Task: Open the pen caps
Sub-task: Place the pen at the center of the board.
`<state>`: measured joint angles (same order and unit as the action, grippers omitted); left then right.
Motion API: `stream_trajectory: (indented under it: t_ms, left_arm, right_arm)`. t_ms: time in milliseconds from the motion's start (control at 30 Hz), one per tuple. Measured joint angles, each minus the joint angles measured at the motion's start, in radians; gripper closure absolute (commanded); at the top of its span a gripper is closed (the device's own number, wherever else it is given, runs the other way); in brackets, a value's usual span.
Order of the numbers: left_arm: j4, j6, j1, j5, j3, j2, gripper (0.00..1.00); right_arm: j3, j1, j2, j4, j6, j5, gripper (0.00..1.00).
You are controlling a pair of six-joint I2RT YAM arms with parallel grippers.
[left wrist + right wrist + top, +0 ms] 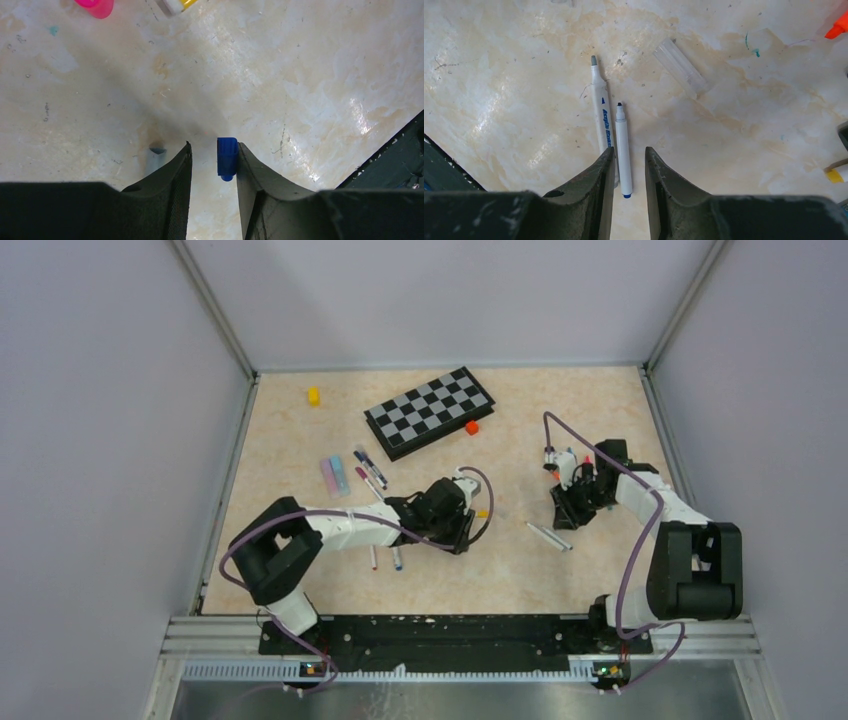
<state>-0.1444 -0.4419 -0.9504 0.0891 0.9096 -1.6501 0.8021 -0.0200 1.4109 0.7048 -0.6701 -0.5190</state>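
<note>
My left gripper (214,147) hangs low over the table with its jaws apart. A small blue pen cap (227,157) rests against the inner face of the right finger, and a gap separates it from the left finger. In the top view this gripper (462,523) sits mid-table. My right gripper (629,150) is open over two uncapped white pens lying side by side: a thin blue-tipped pen (623,150) whose end lies between the fingers, untouched, and a thicker grey-tipped pen (601,107) left of it. From above, the right gripper (563,512) is right of centre.
A pink cap (95,6) and a yellow-tipped pen end (177,5) lie ahead of the left gripper. A clear cap (681,67) lies beyond the right gripper. The chessboard (430,412), a yellow block (313,396), an orange block (472,427) and more pens (368,468) sit farther back.
</note>
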Motion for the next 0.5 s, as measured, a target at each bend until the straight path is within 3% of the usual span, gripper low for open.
stream_trajectory:
  t_ms: [500]
  left_arm:
    - [-0.024, -0.004, 0.000, 0.024, 0.058, -0.083, 0.60]
  right_arm:
    - [0.005, 0.000, -0.003, 0.002, 0.000, -0.005, 0.73]
